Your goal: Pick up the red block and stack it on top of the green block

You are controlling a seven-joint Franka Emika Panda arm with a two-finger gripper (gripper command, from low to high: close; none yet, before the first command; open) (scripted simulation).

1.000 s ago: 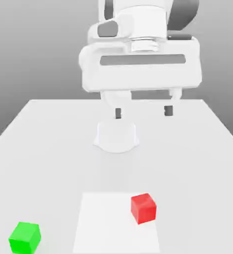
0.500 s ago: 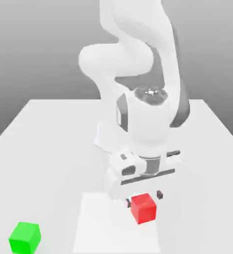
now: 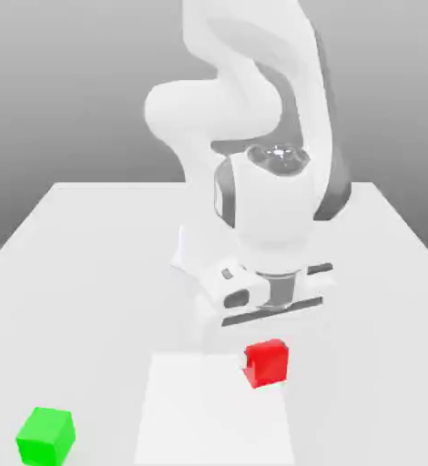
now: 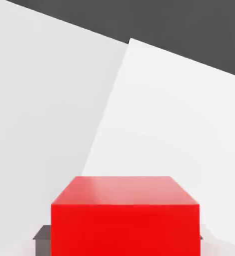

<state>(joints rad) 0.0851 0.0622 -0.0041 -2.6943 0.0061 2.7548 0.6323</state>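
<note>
The Panda arm's fingers point(image 3: 269, 357) were clenched on the red block point(image 3: 269, 362), one at each side of it. In the hand view the red block point(image 4: 124, 216) sat squarely between the fingers, with a dark pad just visible at its lower edge on one side. In the exterior view the cube appeared slightly raised from the pale square patch point(image 3: 213, 410) on the worktop point(image 3: 90, 264). A faint shadow lay below it, though I could not say for certain that it had cleared the surface.

Step in hand, as I judged it: the pick was made and the lift was at its start. The stack was not yet done.

The green block point(image 3: 45, 435) stood alone on the worktop, well apart from the fingers. It was off toward the exterior view's left and nearer the camera than the held cube, outside the pale patch. Nothing stood between the two cubes.

Next move, in my estimate:
- Raise the red block high enough to pass over the green block's top face.
- Carry it across toward the exterior view's left and bring it squarely above the green cube.
- Lower it until the faces meet, edges aligned, before letting go.

The two cubes looked alike in size, so there would be little margin for an offset placement.
</note>
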